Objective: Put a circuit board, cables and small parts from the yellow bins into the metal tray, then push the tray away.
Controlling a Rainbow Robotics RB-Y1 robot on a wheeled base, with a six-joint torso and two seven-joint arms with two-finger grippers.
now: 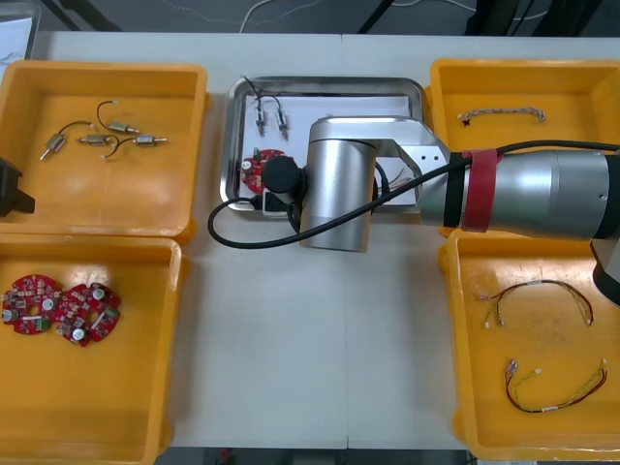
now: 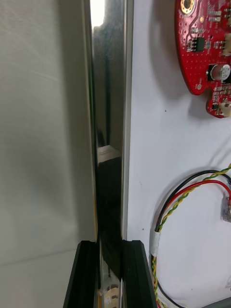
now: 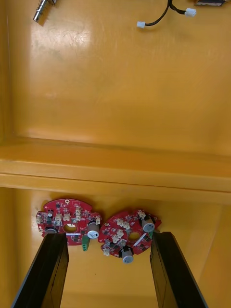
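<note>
Surface: light table (image 1: 291,339), one.
Yellow bins (image 1: 102,70): four, two at each side.
Metal tray (image 1: 329,84): one, white inside, between the far bins.
Circuit boards (image 1: 87,312): three; two in the near left bin, one in the tray.
Small metal parts (image 1: 121,127): six; four in the far left bin, two in the tray.
Cables (image 1: 538,291): four counted; two red and yellow in the near right bin, one twisted in the far right bin, one red and yellow in the tray.
Right gripper (image 2: 110,243): clamped on the tray's rim.
Left gripper (image 3: 109,235): fingers apart, above where the two left bins meet.
</note>
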